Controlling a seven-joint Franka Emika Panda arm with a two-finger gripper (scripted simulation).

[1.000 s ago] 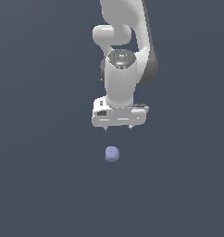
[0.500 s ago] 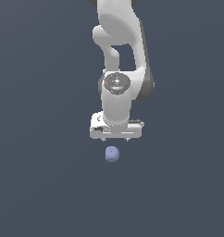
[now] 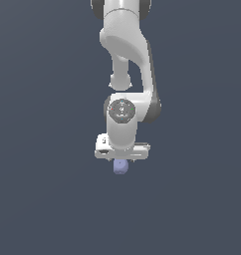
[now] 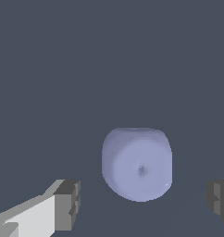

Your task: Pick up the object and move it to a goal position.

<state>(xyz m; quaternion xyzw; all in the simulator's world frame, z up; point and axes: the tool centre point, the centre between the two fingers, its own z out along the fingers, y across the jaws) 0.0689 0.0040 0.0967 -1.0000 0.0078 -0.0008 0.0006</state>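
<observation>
The object (image 3: 120, 168) is a small pale periwinkle-blue rounded lump on the dark grey floor, partly hidden under the white gripper body in the exterior view. In the wrist view the object (image 4: 137, 164) sits between my two dark fingertips (image 4: 67, 204), with a gap on each side. My gripper (image 3: 121, 160) is open and lowered right over the object, with the jaws astride it and not touching it.
The white Panda arm (image 3: 127, 60) rises from the gripper toward the top of the exterior view. The plain dark grey floor (image 3: 43, 199) surrounds the object on all sides.
My gripper has come down toward the object and shifted to the exterior view's left, from well above it to right over it. The object has not moved.
</observation>
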